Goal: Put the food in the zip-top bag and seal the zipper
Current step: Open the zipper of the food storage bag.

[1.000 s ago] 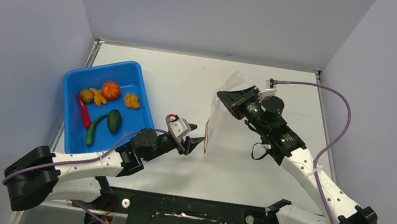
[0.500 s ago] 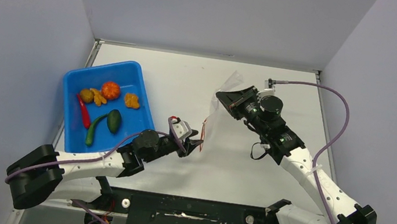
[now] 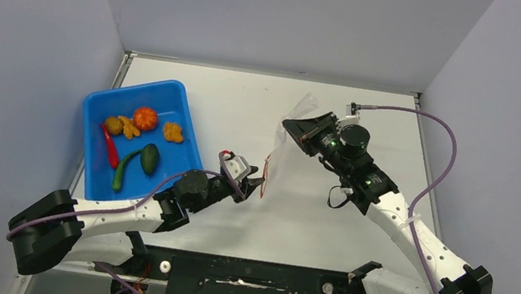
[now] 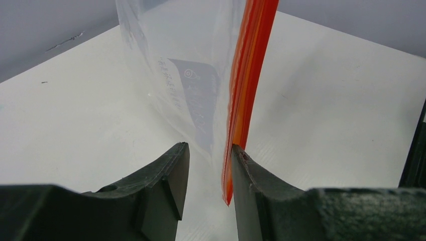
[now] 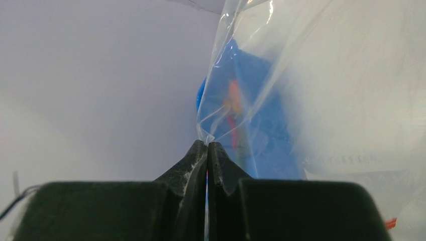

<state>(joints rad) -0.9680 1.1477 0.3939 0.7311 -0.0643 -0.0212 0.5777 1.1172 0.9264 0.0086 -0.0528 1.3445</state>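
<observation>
1. Left gripper (image 4: 210,150): jaws narrow but not closed, with a gap showing between them. The lower end of the thin red-orange zipper (image 4: 246,85) hangs in that gap. It rests against one finger and is clear of the other.

2. The clear, thin plastic zip-top bag (image 4: 186,75) hangs upright above the white table (image 3: 248,107).

3. Right gripper (image 5: 207,145): jaws fully together, pinching a clear edge of the bag and holding it aloft.

4. Step in hand, as judged: take a lip of the mouth so the bag can be pulled open. Seat the strip deep between the pads before closing, as a grip on the very tip is likely to slip. The wrist view does not show whether one lip or both lie in the gap; gripping both would keep the mouth shut.

5. The food (image 3: 145,117), small toy pieces including an orange round fruit, lies in the blue plastic tray (image 3: 173,90) at the left, well apart from the bag.

6. Open table lies between tray and bag, and beyond the bag to the far wall (image 3: 283,19). The purple cable (image 3: 448,158) loops near the right edge.
</observation>
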